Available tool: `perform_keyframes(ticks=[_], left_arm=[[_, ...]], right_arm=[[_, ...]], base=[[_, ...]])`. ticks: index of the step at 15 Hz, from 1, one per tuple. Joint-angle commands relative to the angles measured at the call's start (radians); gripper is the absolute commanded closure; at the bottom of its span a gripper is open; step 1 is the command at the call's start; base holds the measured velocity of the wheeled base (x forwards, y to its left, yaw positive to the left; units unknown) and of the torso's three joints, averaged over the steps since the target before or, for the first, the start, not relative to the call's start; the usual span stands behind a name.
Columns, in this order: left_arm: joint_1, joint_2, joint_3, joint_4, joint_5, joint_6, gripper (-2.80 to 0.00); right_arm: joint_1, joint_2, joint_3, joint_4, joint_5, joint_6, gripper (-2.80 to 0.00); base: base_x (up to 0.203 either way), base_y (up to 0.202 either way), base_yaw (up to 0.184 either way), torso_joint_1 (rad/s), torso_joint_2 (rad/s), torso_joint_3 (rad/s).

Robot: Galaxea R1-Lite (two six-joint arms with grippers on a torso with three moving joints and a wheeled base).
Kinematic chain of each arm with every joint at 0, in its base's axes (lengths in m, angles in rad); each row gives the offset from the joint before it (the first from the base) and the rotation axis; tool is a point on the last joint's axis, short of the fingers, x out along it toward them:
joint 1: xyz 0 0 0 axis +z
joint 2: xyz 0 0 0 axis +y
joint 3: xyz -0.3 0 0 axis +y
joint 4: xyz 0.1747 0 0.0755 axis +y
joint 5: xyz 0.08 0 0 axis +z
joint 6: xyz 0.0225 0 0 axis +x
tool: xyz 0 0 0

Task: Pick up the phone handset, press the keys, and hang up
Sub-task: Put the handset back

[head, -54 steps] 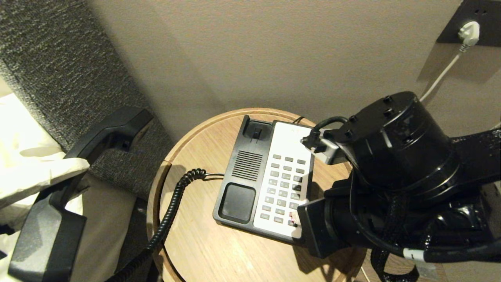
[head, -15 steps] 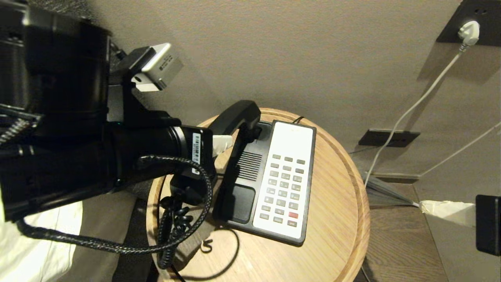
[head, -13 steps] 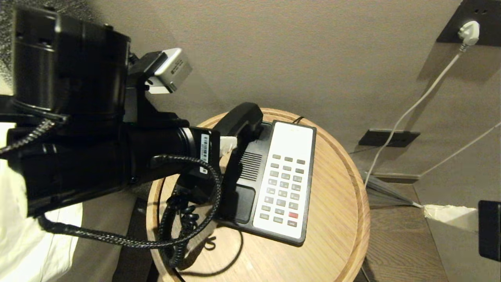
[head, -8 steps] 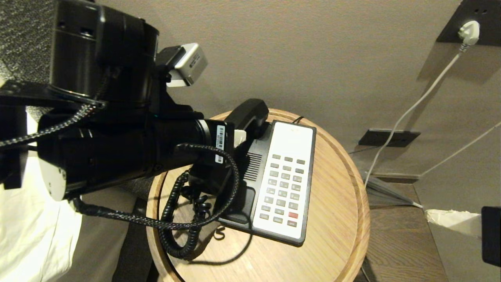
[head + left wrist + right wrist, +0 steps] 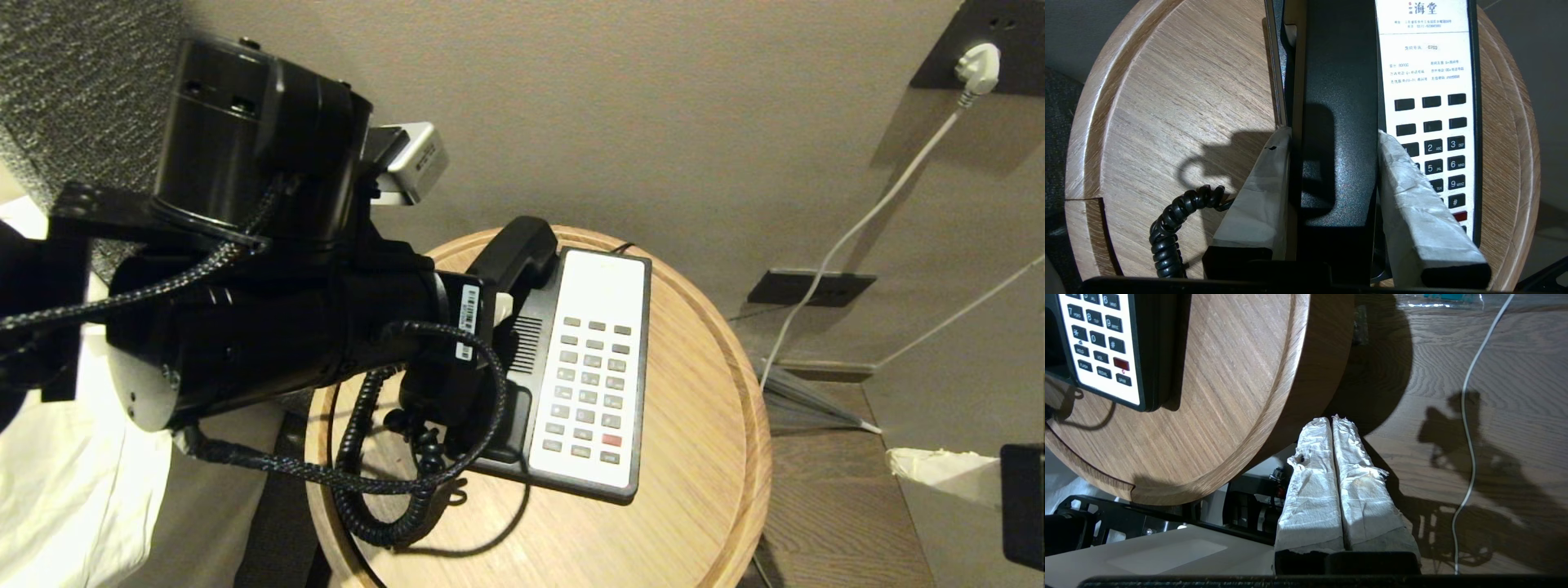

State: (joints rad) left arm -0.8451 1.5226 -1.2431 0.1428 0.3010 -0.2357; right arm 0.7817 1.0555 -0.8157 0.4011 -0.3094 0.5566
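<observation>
The black phone handset (image 5: 1339, 102) lies lengthwise over the cradle side of the black-and-white phone base (image 5: 600, 286). My left gripper (image 5: 1334, 132) is shut on its middle, with a white-wrapped finger (image 5: 1261, 192) on each flank. I cannot tell whether it rests in the cradle. In the head view its upper end (image 5: 518, 249) sits at the base's far corner, and the left arm hides the rest. The keys (image 5: 589, 384) are uncovered beside it. The coiled cord (image 5: 363, 465) loops on the table's left. My right gripper (image 5: 1331, 418) is shut and empty, low beside the table over the floor.
The phone stands on a round wooden table (image 5: 702, 490) with a raised rim, against a beige wall. White cables (image 5: 849, 237) run from wall sockets down to the wooden floor (image 5: 1494, 396) on the right. Bedding (image 5: 49, 490) and a grey headboard lie to the left.
My left arm has carried the handset rightward and lowered it from a tilt onto the base's cradle side. The base has shifted slightly. The cord has bunched into a loop.
</observation>
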Motion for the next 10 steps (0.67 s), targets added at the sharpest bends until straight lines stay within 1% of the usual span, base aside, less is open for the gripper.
perform_keyframes(ticks=[1,4,7,8,9,10], left_arm=[[-0.002,0.002,-0.004,0.001,0.012,-0.005,0.0],[-0.014,0.004,-0.014,0.001,0.014,-0.005,0.0],[-0.036,0.02,-0.045,0.004,0.056,-0.004,0.0],[-0.042,0.024,-0.068,0.019,0.06,-0.006,0.0],[-0.05,0.033,-0.091,0.047,0.07,-0.019,0.0],[-0.06,0.043,-0.114,0.075,0.083,-0.051,0.0]], right_arm=[[0.0,0.004,0.0,0.002,-0.002,0.002,0.0],[-0.001,0.004,0.006,0.002,-0.002,0.003,0.0],[-0.002,0.001,0.013,0.002,-0.002,0.002,0.0],[-0.004,0.003,0.013,0.002,-0.002,0.002,0.0],[-0.004,0.001,0.015,0.002,-0.002,0.002,0.0],[-0.004,0.001,0.017,0.002,-0.002,0.002,0.0]], base=[[0.0,0.0,0.0,0.0,0.0,0.0],[0.0,0.0,0.0,0.0,0.0,0.0],[0.0,0.0,0.0,0.0,0.0,0.0],[0.0,0.0,0.0,0.0,0.0,0.0],[0.0,0.0,0.0,0.0,0.0,0.0],[0.0,0.0,0.0,0.0,0.0,0.0]])
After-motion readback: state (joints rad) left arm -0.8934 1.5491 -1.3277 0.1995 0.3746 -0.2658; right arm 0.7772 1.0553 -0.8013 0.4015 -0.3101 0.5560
